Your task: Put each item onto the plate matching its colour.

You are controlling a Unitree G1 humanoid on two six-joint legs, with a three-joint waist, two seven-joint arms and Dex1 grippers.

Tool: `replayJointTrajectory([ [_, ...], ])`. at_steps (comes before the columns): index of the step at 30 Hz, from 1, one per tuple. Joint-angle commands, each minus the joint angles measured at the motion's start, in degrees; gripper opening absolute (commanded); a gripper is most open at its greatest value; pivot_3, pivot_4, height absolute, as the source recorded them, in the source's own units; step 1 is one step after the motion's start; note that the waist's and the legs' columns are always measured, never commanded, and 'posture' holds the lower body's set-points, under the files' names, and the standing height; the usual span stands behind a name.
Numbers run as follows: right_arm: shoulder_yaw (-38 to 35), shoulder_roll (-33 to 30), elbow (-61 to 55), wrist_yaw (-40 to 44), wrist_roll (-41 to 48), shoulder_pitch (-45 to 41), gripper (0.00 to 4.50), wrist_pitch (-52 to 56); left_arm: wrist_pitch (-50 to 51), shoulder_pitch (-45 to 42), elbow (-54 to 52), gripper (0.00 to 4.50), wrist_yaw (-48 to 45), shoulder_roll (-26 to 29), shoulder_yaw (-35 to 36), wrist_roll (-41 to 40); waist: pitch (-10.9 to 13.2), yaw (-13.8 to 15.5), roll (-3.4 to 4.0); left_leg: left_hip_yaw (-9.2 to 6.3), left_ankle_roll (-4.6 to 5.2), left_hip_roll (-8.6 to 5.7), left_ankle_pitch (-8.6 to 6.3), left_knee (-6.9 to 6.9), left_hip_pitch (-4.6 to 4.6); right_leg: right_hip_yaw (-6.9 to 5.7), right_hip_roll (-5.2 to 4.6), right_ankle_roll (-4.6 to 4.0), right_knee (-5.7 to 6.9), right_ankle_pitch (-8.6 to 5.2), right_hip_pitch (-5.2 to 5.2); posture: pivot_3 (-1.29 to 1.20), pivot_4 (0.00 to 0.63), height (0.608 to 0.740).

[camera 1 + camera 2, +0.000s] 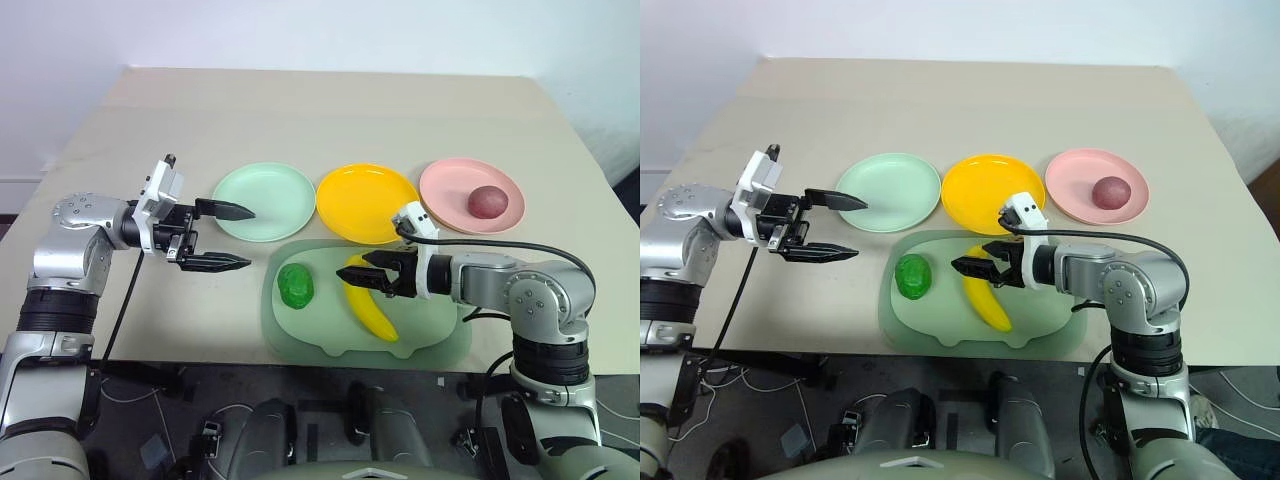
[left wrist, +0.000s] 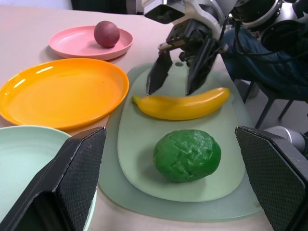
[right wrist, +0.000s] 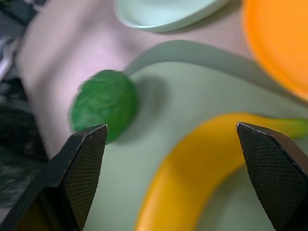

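Observation:
A curved yellow banana (image 1: 378,318) and a bumpy green vegetable (image 1: 296,286) lie on the pale green pig-shaped board (image 1: 330,335). The dark red fruit (image 1: 488,201) sits on the pink plate (image 1: 445,185). The mint green plate (image 1: 264,201) and the yellow plate (image 1: 366,202) are bare. My right gripper (image 1: 352,267) hangs open just above the banana's upper end, the fingers spread along its length, not touching. Open too, my left gripper (image 1: 248,238) hovers left of the board, at the mint plate's near edge, and holds nothing.
The three plates stand in a row across the middle of the beige table (image 1: 300,110), with the board in front of them near the table's front edge. A black cable (image 1: 125,300) hangs from my left arm over that edge.

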Motion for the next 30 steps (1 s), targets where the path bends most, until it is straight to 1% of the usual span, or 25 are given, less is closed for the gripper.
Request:
replayJointTrajectory([
  [1, -2.7, -1.1, -1.0, -2.3, 1.3, -3.2, 4.48, 6.3, -0.4, -0.8, -0.2, 4.5, -0.2, 0.1, 1.0, 0.2, 0.0, 0.0, 0.0, 0.0, 0.0, 0.0, 0.0, 0.0, 0.0, 0.0, 0.0, 0.0, 0.0, 0.0, 0.0, 0.0, 0.15, 0.74],
  [2, -0.8, -3.3, -2.8, -3.5, -0.8, -3.6, 4.48, 5.6, -0.4, -0.8, 0.0, 4.5, -0.2, 0.1, 1.1, 0.1, 0.0, 0.0, 0.0, 0.0, 0.0, 0.0, 0.0, 0.0, 0.0, 0.0, 0.0, 0.0, 0.0, 0.0, 0.0, 0.0, 0.15, 0.74],
  [3, -0.2, -4.1, -3.8, -5.0, -2.0, -4.0, 4.48, 6.9, -0.5, -0.9, 0.1, 4.5, -0.2, 0.1, 1.1, 0.2, 0.0, 0.1, 0.01, -0.01, 0.0, 0.0, 0.0, 0.0, 0.0, 0.0, 0.0, 0.0, 0.0, 0.0, 0.0, 0.0, 0.15, 0.74],
  [5, 1.5, -6.4, -2.7, -5.5, 0.4, -4.3, 4.48, 8.1, -0.7, -1.1, 0.5, 4.5, -0.2, 0.0, 1.0, 0.4, 0.0, 0.0, 0.0, -0.03, 0.02, 0.0, -0.01, 0.0, -0.02, 0.0, -0.01, 0.0, 0.0, 0.0, -0.01, 0.0, 0.15, 0.74],
  [10, -1.1, -3.0, -1.8, -9.0, 1.9, -4.8, 4.48, 8.7, -0.6, -1.4, 0.7, 4.5, -0.2, -0.8, 1.1, 0.8, 0.0, -0.2, -0.02, -0.04, 0.03, 0.01, -0.01, -0.04, 0.0, 0.0, 0.02, -0.01, -0.01, 0.0, -0.02, 0.0, 0.15, 0.74],
  [14, -3.9, -1.0, 2.4, -12.7, 8.2, -5.0, 4.48, 8.7, -0.4, -1.2, 0.6, 4.5, -0.2, -1.0, 1.4, 1.1, 0.0, -0.2, -0.02, -0.05, 0.04, 0.02, -0.02, -0.04, -0.01, 0.0, 0.01, 0.0, -0.02, 0.0, -0.02, 0.0, 0.15, 0.74],
  [17, -5.6, -0.8, 4.6, -15.9, 13.5, -6.3, 4.48, 8.7, -0.3, -1.0, 0.4, 4.5, -0.2, -1.0, 1.6, 1.2, 0.0, -0.2, -0.02, -0.05, 0.04, 0.02, -0.02, -0.05, -0.01, 0.0, 0.0, 0.0, -0.02, 0.0, -0.02, 0.0, 0.15, 0.74],
  [23, -3.2, -1.6, 8.1, -24.5, 22.8, -6.8, 4.48, 8.7, 0.3, -1.1, 0.0, 4.5, 0.3, -1.1, 1.8, 1.3, 0.0, -0.3, -0.02, -0.14, 0.04, 0.04, -0.02, -0.08, -0.01, 0.01, 0.01, 0.0, -0.02, 0.0, -0.02, 0.0, 0.15, 0.74],
  [25, -3.2, -0.7, 8.2, -28.3, 23.8, -6.9, 4.48, 8.7, 0.6, -1.3, -0.2, 4.5, 0.5, -1.1, 1.8, 1.2, 0.0, -0.4, -0.01, -0.14, 0.04, 0.04, -0.02, -0.08, -0.01, 0.02, 0.0, 0.0, -0.03, 0.0, -0.02, 0.0, 0.15, 0.74],
  [30, -2.1, -1.2, 8.8, -33.4, 29.5, -7.3, 4.48, 8.7, 0.9, -1.2, -0.5, 4.5, 0.8, -1.0, 1.9, 1.2, 0.0, -0.4, -0.01, -0.15, 0.04, 0.05, -0.02, -0.08, -0.02, 0.02, 0.0, 0.0, -0.03, 0.0, -0.03, 0.0, 0.15, 0.74],
])
